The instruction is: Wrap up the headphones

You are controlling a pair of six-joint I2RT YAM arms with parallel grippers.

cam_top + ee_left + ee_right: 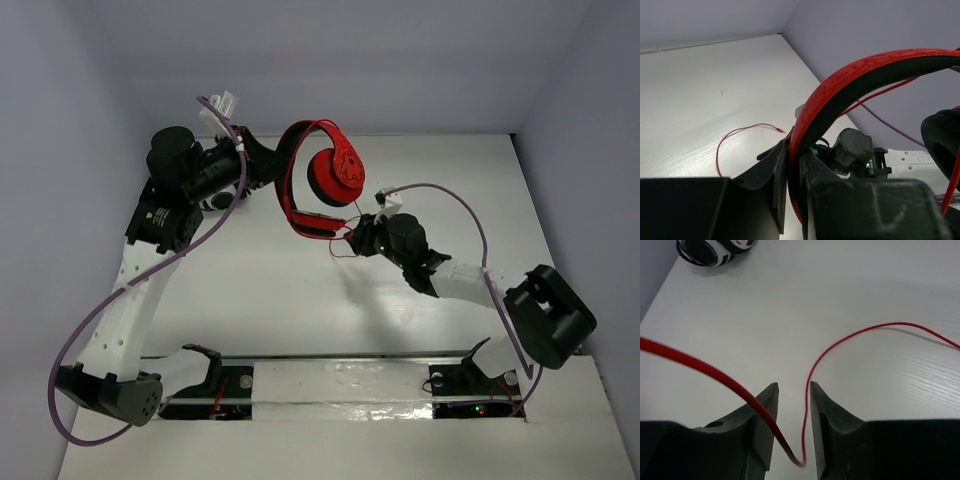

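Observation:
The red headphones [318, 175] hang in the air over the far middle of the table. My left gripper [270, 160] is shut on their red-and-black headband [840, 85], which runs up between the jaws of the left gripper [794, 150] in the left wrist view. One red ear cup [337, 168] hangs to its right and the other [312, 222] is lower. The thin red cable [840, 342] trails onto the table and loops between the parted jaws of my right gripper [793, 386], unpinched. In the top view the right gripper [357, 240] is just right of the lower cup.
White and black headphones [710, 250] lie on the table at the far left, partly under my left arm in the top view [215, 201]. Purple arm cables [460, 205] arc over both arms. Grey walls close the table at the back and sides.

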